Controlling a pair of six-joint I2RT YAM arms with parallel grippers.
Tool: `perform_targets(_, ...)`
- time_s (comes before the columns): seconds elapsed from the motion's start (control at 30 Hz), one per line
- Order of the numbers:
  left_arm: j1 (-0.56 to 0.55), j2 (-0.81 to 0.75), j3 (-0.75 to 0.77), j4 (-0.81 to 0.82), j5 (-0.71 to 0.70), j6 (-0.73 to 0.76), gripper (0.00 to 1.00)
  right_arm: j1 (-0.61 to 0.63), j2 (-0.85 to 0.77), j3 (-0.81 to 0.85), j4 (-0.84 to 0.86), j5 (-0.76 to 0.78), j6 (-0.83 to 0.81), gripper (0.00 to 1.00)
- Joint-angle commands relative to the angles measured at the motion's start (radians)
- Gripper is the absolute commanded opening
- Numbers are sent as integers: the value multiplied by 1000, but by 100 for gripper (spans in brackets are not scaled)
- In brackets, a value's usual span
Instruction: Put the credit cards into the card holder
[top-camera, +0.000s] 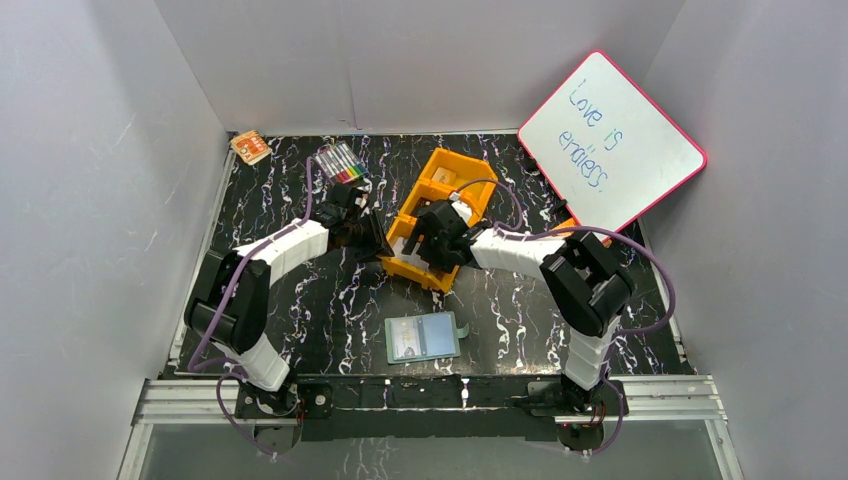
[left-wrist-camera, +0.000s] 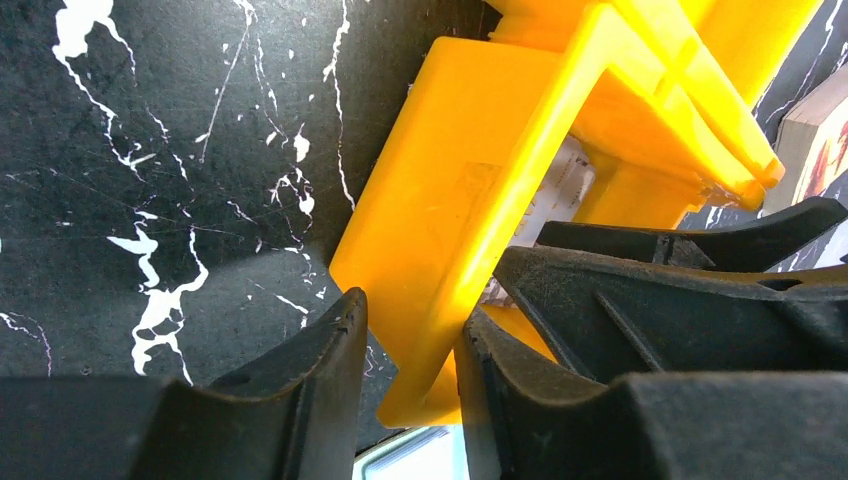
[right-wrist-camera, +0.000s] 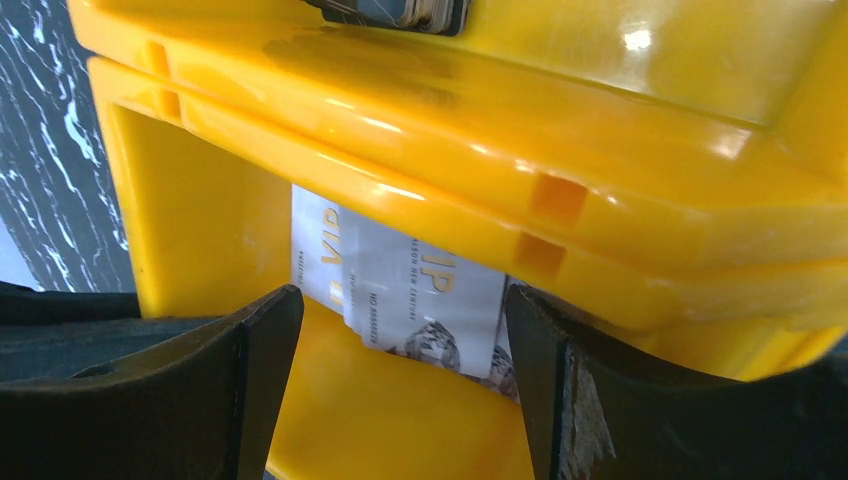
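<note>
Left gripper (left-wrist-camera: 415, 318) straddles one wall of the orange tray (left-wrist-camera: 470, 180), outer finger (left-wrist-camera: 330, 350) just off that wall over the black marbled table (left-wrist-camera: 150, 150), inner finger against the wall inside the tray, pale credit cards (left-wrist-camera: 562, 195) lying deeper in the tray.

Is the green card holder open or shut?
Open. The card holder lies spread flat, pale inner side up, with its tab out to one side.
</note>
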Motion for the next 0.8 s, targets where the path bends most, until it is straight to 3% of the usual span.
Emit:
perform_targets(0.0,6,-20,-29,3,44,0,29,3,44,39,-51,5,27,83)
perform_targets(0.2,6,-22,-47,23,70,-11,21,4,54,40,1,-58,10,80)
perform_targets(0.5,5,-23,-58,36,81,-12,15,25,34,45,105,-144,-32,66)
perform_targets(0.77,6,-25,-55,25,66,5,9,34,-64,30,74,-121,-113,66)
